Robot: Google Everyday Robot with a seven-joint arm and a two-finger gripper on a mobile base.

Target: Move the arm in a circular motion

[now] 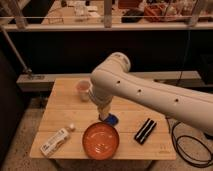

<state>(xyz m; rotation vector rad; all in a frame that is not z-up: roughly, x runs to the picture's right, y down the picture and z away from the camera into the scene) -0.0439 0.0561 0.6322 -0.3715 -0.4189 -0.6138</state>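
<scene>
The arm (145, 90), off-white with thick rounded segments and small dark dots, reaches in from the right edge and bends down over the middle of the wooden table (60, 100). Its narrow tan tip ends in the gripper (104, 116), which hangs well above a small blue object (112, 120) and behind the orange bowl (101, 141). The arm's elbow sits over the table's centre, close to a small pink cup (83, 90).
A white bottle (56, 141) lies at the front left corner. A black rectangular object (145, 131) lies at the front right. A railing and shelf run behind the table. Black cables (186, 145) coil on the floor to the right.
</scene>
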